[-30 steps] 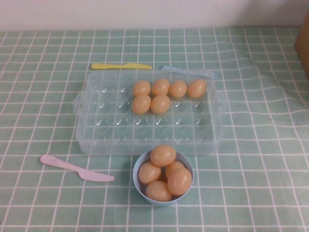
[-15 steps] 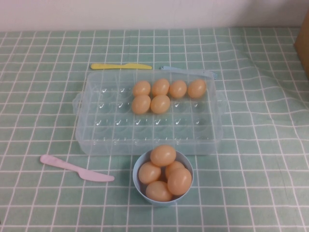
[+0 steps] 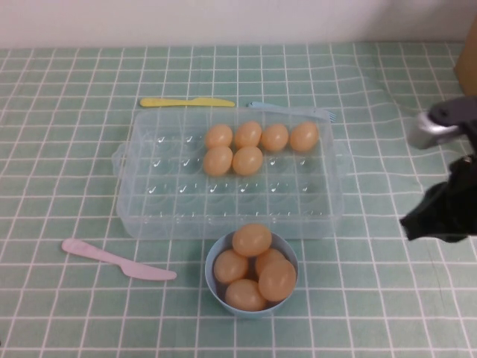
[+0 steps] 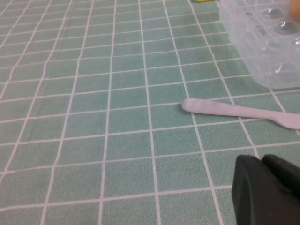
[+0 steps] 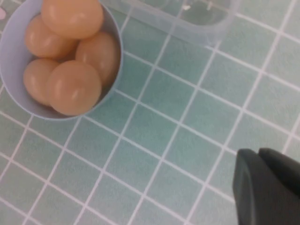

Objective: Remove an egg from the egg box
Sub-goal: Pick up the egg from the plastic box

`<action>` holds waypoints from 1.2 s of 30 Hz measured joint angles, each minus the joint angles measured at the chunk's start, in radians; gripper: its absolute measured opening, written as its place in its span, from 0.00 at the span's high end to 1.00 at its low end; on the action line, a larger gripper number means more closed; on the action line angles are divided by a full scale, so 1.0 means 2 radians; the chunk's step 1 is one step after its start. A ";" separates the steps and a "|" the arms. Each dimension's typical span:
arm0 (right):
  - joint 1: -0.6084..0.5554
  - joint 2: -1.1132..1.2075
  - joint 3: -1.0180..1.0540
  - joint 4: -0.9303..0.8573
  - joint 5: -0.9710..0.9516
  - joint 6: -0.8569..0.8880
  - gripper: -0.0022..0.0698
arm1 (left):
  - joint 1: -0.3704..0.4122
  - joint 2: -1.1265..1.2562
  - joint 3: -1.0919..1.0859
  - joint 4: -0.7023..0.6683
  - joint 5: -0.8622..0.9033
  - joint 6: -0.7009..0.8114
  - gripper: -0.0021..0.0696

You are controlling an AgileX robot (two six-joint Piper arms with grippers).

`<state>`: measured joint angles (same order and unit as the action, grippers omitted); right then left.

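The clear egg box (image 3: 149, 216) lies mid-table, holding several orange-tan eggs in its far cells; two eggs sit in the second row. My right gripper (image 3: 411, 222) hangs shut and empty over the cloth, right of the box's near right corner. In the right wrist view its dark fingers (image 5: 248, 187) are pressed together, with the box corner (image 5: 197, 21) beyond. My left gripper (image 4: 262, 161) is outside the high view. Seen from its wrist, it is shut and empty, above the cloth at the front left, away from the box.
A light-blue bowl (image 3: 216, 257) heaped with several eggs (image 5: 72, 86) stands just in front of the box. A pink knife (image 3: 119, 261) lies front left, a yellow knife (image 3: 186, 102) and blue fork (image 3: 294, 110) behind the box. A brown box (image 3: 469, 67) is at the right edge.
My right arm has come into the high view from the right edge. The eggs, box, bowl and cutlery have not moved.
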<state>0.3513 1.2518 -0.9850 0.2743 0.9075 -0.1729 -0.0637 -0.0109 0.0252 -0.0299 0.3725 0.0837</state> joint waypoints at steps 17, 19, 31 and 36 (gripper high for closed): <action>0.110 0.282 -0.290 -0.056 0.014 -0.003 0.99 | 0.000 0.000 0.000 0.000 0.000 0.000 0.98; 0.110 0.304 -0.320 -0.055 0.026 -0.003 0.96 | 0.000 0.000 0.000 0.000 0.000 0.000 0.98; 0.107 0.378 -0.413 -0.108 0.052 -0.121 0.70 | 0.000 0.000 0.000 0.000 0.000 0.000 0.98; 0.094 0.385 -0.413 -0.113 0.025 -0.194 0.45 | 0.000 0.000 0.000 0.000 0.000 0.000 0.98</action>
<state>0.5388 2.0214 -1.8111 0.0492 0.9570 -0.5619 -0.0637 -0.0109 0.0252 -0.0299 0.3725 0.0837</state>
